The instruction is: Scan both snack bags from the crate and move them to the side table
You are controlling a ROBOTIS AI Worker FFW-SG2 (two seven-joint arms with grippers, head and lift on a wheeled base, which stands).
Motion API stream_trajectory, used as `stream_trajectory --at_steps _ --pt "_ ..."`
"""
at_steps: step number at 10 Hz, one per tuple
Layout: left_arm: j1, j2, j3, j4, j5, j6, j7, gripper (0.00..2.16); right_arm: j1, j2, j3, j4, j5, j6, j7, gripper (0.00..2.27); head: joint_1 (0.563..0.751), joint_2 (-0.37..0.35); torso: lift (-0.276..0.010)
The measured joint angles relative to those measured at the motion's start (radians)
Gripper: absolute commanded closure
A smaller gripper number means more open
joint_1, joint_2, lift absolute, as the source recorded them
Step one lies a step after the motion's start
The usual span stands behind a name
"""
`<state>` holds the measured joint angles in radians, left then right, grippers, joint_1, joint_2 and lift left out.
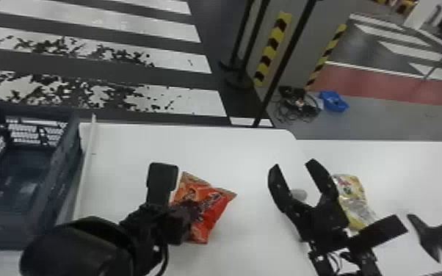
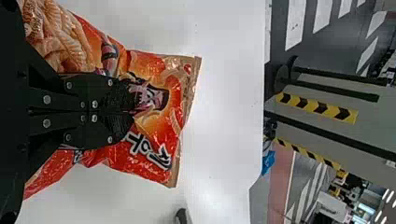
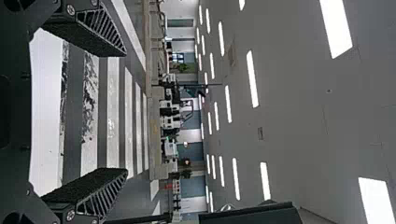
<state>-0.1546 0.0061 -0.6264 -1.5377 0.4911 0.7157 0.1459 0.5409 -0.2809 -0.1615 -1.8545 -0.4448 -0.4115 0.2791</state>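
Currently | left fingers (image 1: 191, 209) pinched red bag (image 1: 214, 205) over table (image 1: 121, 146) | room lay between bag and crate's (image 1: 70, 161) edge | right fingers (image 1: 278, 186) stood spread | yellow bag (image 1: 356, 200) lay inside side table's (image 1: 415, 161) edges

You have two snack bags in your head view: one red snack bag (image 1: 213, 214) and one yellow snack bag (image 1: 354, 194). Count one dark crate (image 1: 71, 146) for yourself, and two white tables, the nearer table (image 1: 132, 146) and the side table (image 1: 396, 158). You've got two grippers, one left gripper (image 1: 192, 208) and one right gripper (image 1: 293, 165), with two fingers apiece. Add one small grey object (image 1: 299, 194) and one black curved stand (image 1: 433, 236). Out on the floor, you can tally one blue object (image 1: 334, 101) and one tangle of cables (image 1: 299, 104). Beyond your tables stand two yellow-and-black striped strips (image 1: 275, 44).
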Motion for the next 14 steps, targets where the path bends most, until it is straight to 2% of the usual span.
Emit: stream_trajectory --at_steps 3,4,5,6,10,12,14 --pt "-0.016 0.000 -0.021 0.070 0.013 -0.040 -0.072 2.13 -0.001 0.000 0.002 0.000 0.000 0.000 0.000 0.11 0.695 -0.350 -0.095" --pt "-0.019 0.000 -0.025 0.074 0.015 -0.040 -0.083 1.79 -0.001 0.000 0.002 0.000 -0.001 0.000 0.000 0.11 0.695 -0.350 -0.095" --pt "-0.020 0.000 -0.032 0.070 0.015 -0.039 -0.077 0.66 -0.001 0.000 0.003 -0.001 -0.001 0.000 0.000 0.11 0.695 -0.350 -0.095" --pt "-0.020 0.000 -0.038 0.057 0.008 -0.039 -0.078 0.00 -0.001 0.000 0.003 -0.002 -0.001 0.000 0.000 0.11 0.695 -0.350 -0.095" --pt "-0.004 0.000 -0.060 -0.027 -0.054 0.000 -0.068 0.03 0.002 0.000 0.002 -0.005 -0.002 -0.006 0.000 0.11 0.695 -0.350 -0.095" --pt "0.032 0.000 -0.071 -0.171 -0.134 0.099 -0.041 0.03 0.007 -0.002 0.001 -0.007 -0.002 -0.011 0.000 0.11 0.695 -0.350 -0.095" --pt "0.081 0.000 -0.044 -0.374 -0.205 0.241 -0.020 0.03 0.022 -0.006 -0.003 -0.024 -0.001 -0.013 0.000 0.11 0.695 -0.350 -0.095"
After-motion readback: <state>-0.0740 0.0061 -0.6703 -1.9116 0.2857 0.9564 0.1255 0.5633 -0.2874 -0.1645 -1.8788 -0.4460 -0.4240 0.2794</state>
